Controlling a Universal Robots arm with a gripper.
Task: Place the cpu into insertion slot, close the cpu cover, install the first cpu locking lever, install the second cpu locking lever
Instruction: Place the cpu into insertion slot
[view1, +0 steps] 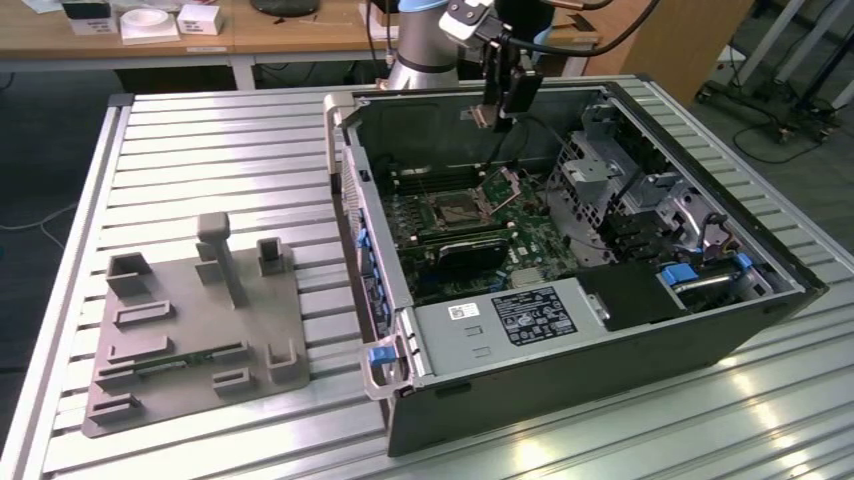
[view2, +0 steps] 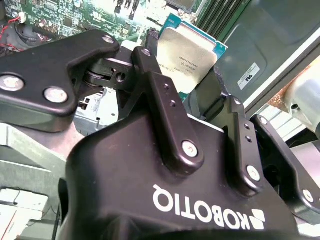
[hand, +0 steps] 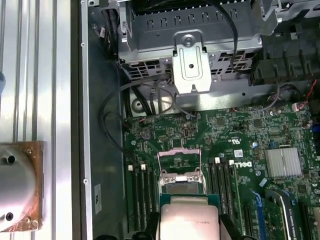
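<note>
Tool (view2: 183, 70) around cpu (view2: 192, 50), silver face camera-ward

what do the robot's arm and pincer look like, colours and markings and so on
The pincer is matte black: a bulky rounded body with white lettering, and jointed bar-shaped fingers fastened with silver screws. The arm is a pale grey round tube with a blue band at a joint, and a black cable loops beside its wrist.
</note>
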